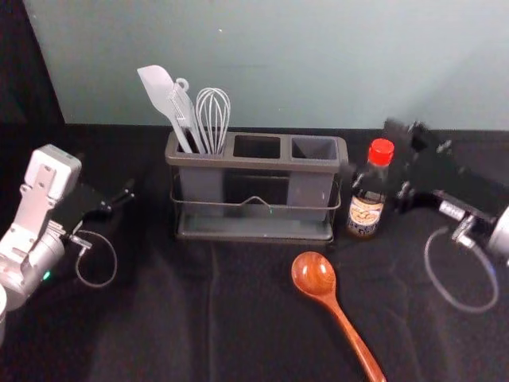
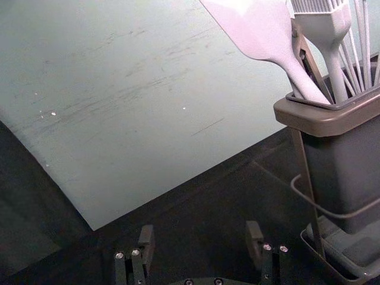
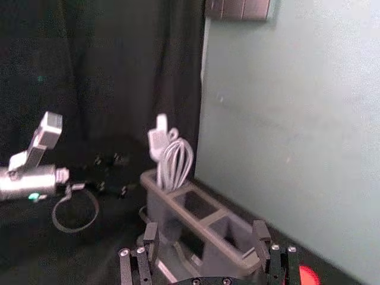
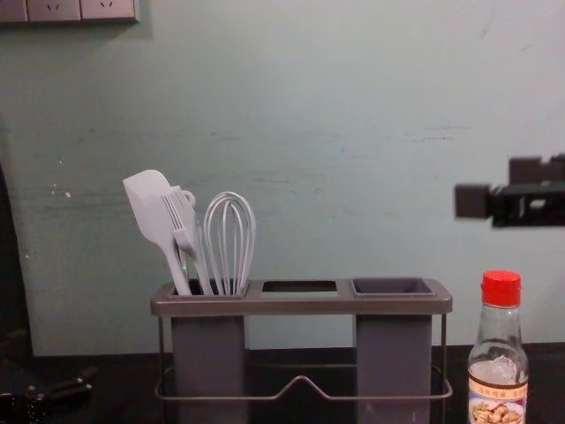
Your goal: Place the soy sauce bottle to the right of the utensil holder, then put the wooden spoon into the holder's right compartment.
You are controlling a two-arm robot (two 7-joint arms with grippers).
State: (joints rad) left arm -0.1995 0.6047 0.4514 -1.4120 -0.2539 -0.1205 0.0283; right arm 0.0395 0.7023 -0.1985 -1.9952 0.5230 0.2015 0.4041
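The soy sauce bottle stands upright just right of the utensil holder; its label faces front in the chest view. My right gripper is beside the bottle's right side, and higher than its red cap in the chest view. In the right wrist view the right gripper is open and holds nothing; the cap lies outside its fingers. The wooden spoon rests on the black cloth in front of the holder. Left of the holder, my left gripper is open and empty, as the left wrist view confirms.
A white spatula, a brush and a whisk stand in the holder's left compartment. The middle and right compartments are empty. A pale wall rises behind the table, with a socket panel at upper left in the chest view.
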